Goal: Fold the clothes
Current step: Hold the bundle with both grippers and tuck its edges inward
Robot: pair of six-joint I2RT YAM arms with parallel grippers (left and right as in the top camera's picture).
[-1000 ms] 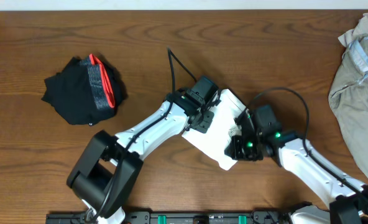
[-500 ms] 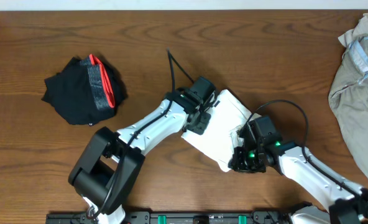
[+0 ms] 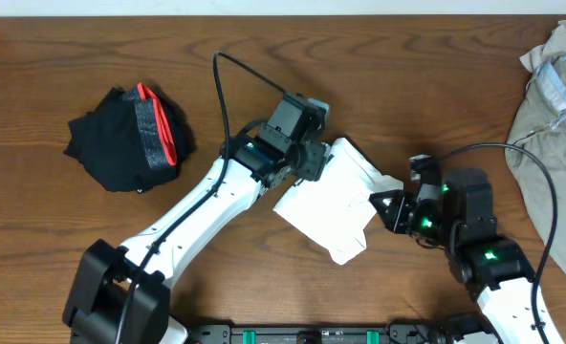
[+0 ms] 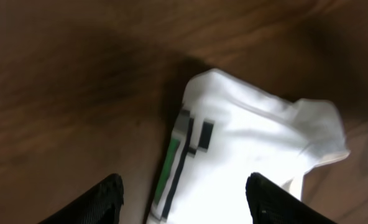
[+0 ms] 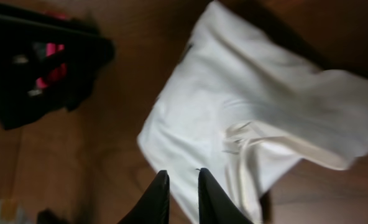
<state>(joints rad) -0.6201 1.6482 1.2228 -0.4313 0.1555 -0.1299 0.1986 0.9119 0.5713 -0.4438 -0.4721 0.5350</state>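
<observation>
Garments, three: white (image 3: 331,205), black (image 3: 125,139), khaki (image 3: 551,134)

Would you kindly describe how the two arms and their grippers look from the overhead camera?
Both arms have glossy white link shells with black joint housings. The left gripper and right gripper are black, with tapered black fingers in the wrist views. Small green lights glow near each wrist, and a thin black cable loops above each arm.

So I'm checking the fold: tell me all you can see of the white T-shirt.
The white T-shirt is soft plain cloth, folded into a compact, roughly rectangular bundle lying flat and askew at the middle of the wooden table. A label with dark and green marks shows at one edge. Neither gripper holds it: the left gripper hangs open above it and the right gripper is close beside.
</observation>
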